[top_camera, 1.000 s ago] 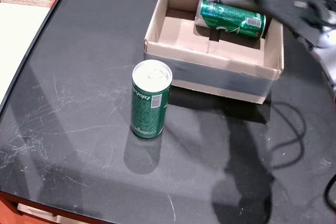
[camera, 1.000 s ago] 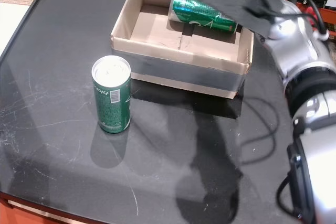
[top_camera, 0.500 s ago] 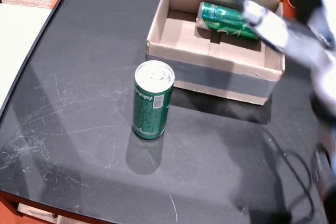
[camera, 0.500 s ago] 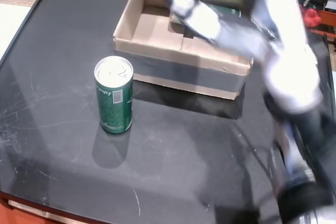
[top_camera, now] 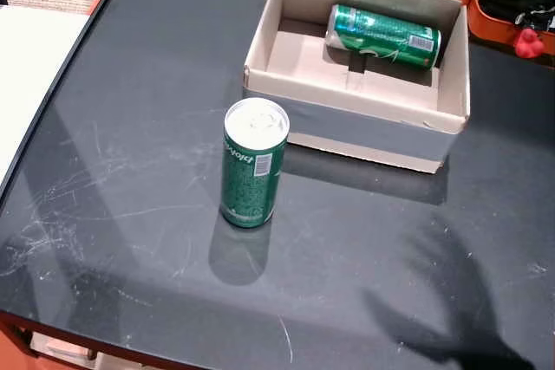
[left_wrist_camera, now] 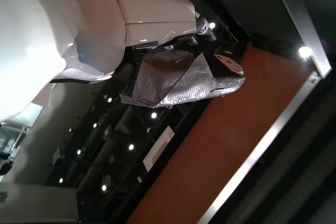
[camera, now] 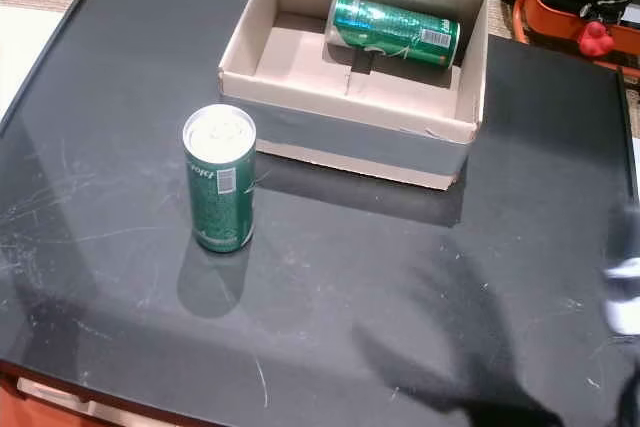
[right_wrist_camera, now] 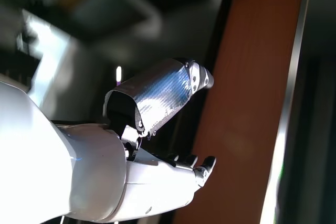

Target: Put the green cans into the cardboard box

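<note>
Right wrist view: the right hand [right_wrist_camera: 157, 129] is seen empty, fingers spread; no can is seen near it.

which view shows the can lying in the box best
Either head view works: both look down at a slant into the cardboard box, showing the lying can whole against the far wall. The wrist views show only each hand, left hand and right hand, with no can.

left hand [left_wrist_camera: 178, 77] shows only in its wrist view, empty, fingers spread open. right hand [right_wrist_camera: 157, 129] empty, fingers spread apart.
</note>
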Motion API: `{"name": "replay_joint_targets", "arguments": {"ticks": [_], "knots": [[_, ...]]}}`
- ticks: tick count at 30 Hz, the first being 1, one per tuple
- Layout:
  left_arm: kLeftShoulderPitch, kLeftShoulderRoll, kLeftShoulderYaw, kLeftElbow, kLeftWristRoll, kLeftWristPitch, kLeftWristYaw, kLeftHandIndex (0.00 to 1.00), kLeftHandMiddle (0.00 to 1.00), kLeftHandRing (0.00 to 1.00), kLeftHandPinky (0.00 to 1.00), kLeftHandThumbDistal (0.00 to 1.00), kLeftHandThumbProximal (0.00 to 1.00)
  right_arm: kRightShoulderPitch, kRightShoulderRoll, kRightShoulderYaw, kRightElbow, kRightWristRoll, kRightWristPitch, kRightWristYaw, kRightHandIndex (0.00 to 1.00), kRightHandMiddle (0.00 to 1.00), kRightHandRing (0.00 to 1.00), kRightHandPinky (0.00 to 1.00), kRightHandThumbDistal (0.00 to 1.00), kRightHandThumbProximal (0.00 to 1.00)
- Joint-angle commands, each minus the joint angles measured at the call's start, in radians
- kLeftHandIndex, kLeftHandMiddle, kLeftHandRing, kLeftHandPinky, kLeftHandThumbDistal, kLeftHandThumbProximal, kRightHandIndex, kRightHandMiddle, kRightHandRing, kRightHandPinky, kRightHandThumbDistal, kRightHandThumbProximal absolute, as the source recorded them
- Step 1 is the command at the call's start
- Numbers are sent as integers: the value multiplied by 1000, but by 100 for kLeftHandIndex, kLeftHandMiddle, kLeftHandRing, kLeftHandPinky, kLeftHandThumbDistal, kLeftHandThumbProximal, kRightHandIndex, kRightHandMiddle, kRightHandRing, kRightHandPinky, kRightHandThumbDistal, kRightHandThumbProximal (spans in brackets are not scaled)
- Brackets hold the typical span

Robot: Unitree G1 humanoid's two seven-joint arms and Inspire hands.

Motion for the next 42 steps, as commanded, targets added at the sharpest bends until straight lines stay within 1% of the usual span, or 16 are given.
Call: {"name": "replay_joint_targets", "arguments": {"ticks": [1, 3, 6, 9, 13, 16, 18, 22, 23, 25, 27, 29, 32, 35, 39, 42], "knots": [[-8, -44, 13, 20, 37, -3, -19, 82, 89, 100, 100, 9, 94, -53, 24, -27, 17, 51, -53, -78, 100, 98, 97, 97, 54, 99], [-15, -42, 20, 31, 71, -28, -23, 84, 90, 100, 100, 7, 92, -68, 28, -13, 20, 81, -48, -137, 99, 97, 97, 98, 53, 100], [-19, -41, 26, 38, 109, -39, -22, 86, 91, 100, 100, 11, 75, -69, 29, 0, 18, 87, -35, -193, 100, 100, 100, 100, 54, 100], [-27, -29, 30, 53, 137, -44, -55, 89, 95, 100, 100, 11, 70, -64, 20, 18, 8, 114, -22, -240, 100, 100, 100, 100, 58, 100], [-35, -28, 38, 65, 146, -38, -74, 89, 94, 100, 100, 15, 67, -79, 16, -40, 25, 91, 8, -292, 100, 100, 100, 100, 58, 100], [-42, -37, 45, 77, 193, -83, -57, 88, 95, 100, 100, 13, 68, -80, 7, -38, 29, 96, 23, -304, 100, 100, 100, 100, 58, 100], [-47, -33, 49, 106, 274, -155, -32, 87, 94, 100, 100, 21, 64, -83, 8, -30, 35, 94, 22, -304, 100, 100, 100, 100, 57, 100], [-64, 6, 25, 187, 385, -233, -59, 91, 99, 100, 100, 48, 39, -97, 19, -26, 80, 56, -7, -291, 99, 98, 98, 99, 48, 100], [-79, 19, 24, 225, 433, -287, -64, 91, 99, 100, 100, 46, 40, -96, 14, -11, 88, 51, -14, -284, 100, 98, 98, 100, 44, 100], [-131, 39, 24, 320, 545, -420, -52, 92, 99, 100, 99, 64, 36, -103, 10, 0, 110, 35, -30, -280, 97, 95, 95, 97, 45, 100], [-186, 75, 5, 420, 679, -512, -11, 95, 100, 100, 99, 64, 27, -110, 8, 7, 131, 24, -35, -283, 96, 93, 93, 94, 51, 100], [-252, 110, -28, 518, 733, -527, 0, 98, 99, 97, 94, 69, 18, -116, 7, 20, 148, 22, -35, -286, 95, 92, 92, 93, 53, 100], [-393, 177, -71, 702, 784, -523, -15, 100, 100, 100, 98, 64, 16, -116, 4, 41, 160, 19, -40, -289, 95, 92, 92, 93, 55, 97], [-514, 229, -110, 865, 847, -546, -4, 100, 100, 100, 100, 69, 17, -107, -4, 74, 151, 23, -45, -292, 96, 92, 91, 92, 55, 92], [-621, 252, -157, 1030, 914, -564, -5, 100, 100, 100, 100, 71, 18, -109, -16, 115, 167, 28, -46, -289, 95, 92, 90, 92, 53, 92], [-654, 249, -189, 1094, 947, -582, -12, 100, 100, 100, 100, 70, 16, -251, -44, 116, 371, 110, -2, -204, 92, 90, 88, 90, 60, 86]]}}
